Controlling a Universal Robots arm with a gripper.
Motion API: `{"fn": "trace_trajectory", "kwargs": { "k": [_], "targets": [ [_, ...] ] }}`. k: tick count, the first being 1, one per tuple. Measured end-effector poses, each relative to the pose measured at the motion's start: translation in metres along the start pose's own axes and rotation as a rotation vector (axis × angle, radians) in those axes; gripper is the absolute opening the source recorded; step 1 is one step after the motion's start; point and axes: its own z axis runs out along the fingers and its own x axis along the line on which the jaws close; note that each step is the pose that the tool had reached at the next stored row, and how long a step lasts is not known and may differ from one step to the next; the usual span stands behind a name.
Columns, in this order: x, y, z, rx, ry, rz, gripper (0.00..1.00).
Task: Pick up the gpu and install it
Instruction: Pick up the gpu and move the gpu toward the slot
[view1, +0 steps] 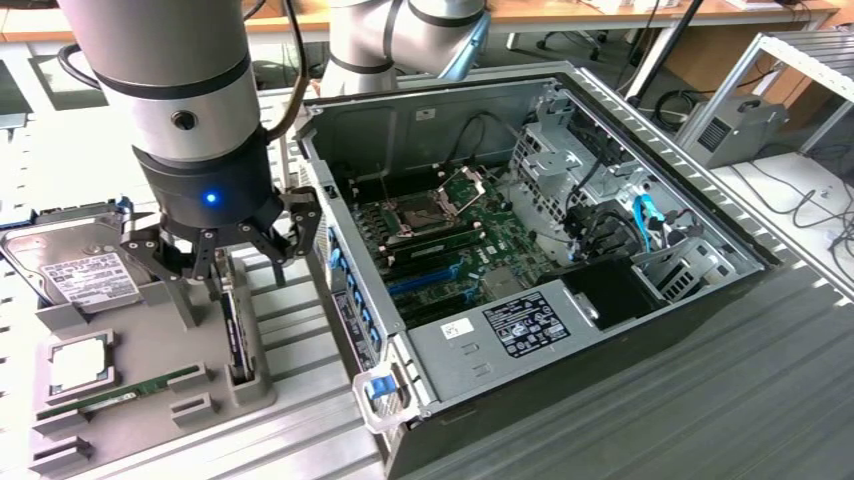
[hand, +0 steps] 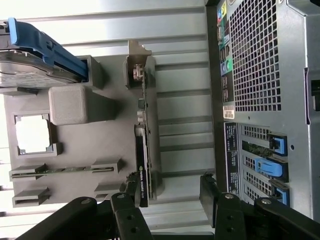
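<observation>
Grey tray (view1: 158, 345) holds gpu (hand: 142, 150) upright on edge in slot at edge nearest computer case (view1: 400, 120); hard drive (view1: 80, 275), RAM stick (view1: 120, 397) alongside. Gripper (hand: 170, 186) fingers apart, card between them. Card's lower edge hidden in slot.

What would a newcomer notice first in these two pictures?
The opened computer case sits in the exterior view's middle, its motherboard exposed. At that view's left, the arm's open claw hangs just above the gpu, which stands on edge in a grey parts tray, with a hard drive further left.
</observation>
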Motion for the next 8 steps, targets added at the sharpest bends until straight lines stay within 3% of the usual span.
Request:
{"fn": "trace_trajectory", "kwargs": {
  "k": [8],
  "targets": [
    [0.0022, -0.0002, 0.0017, 0.0007, 0.0000, 0.000, 0.60]
  ]
}}
